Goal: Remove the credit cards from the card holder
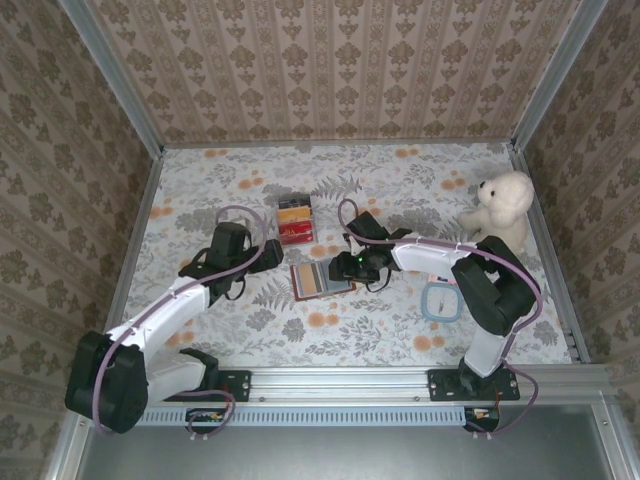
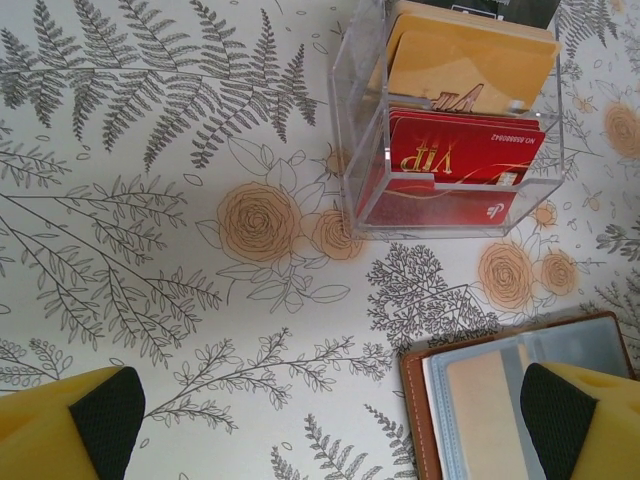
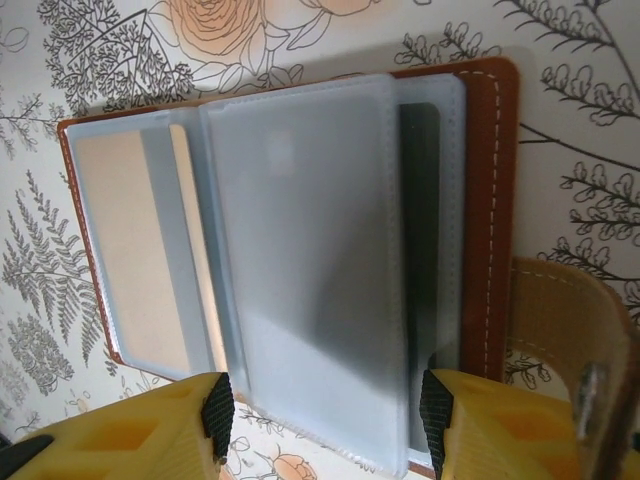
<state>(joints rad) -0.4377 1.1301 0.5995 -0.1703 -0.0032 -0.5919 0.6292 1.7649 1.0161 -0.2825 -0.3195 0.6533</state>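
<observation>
At mid-table the holder lies open, sleeves up, exposing a tan card in one pocket and a dark one in another. Right gripper, part open, straddles a loose sleeve without clamping it; left gripper hangs wide and empty just left, near the far box of red and yellow cards.
</observation>
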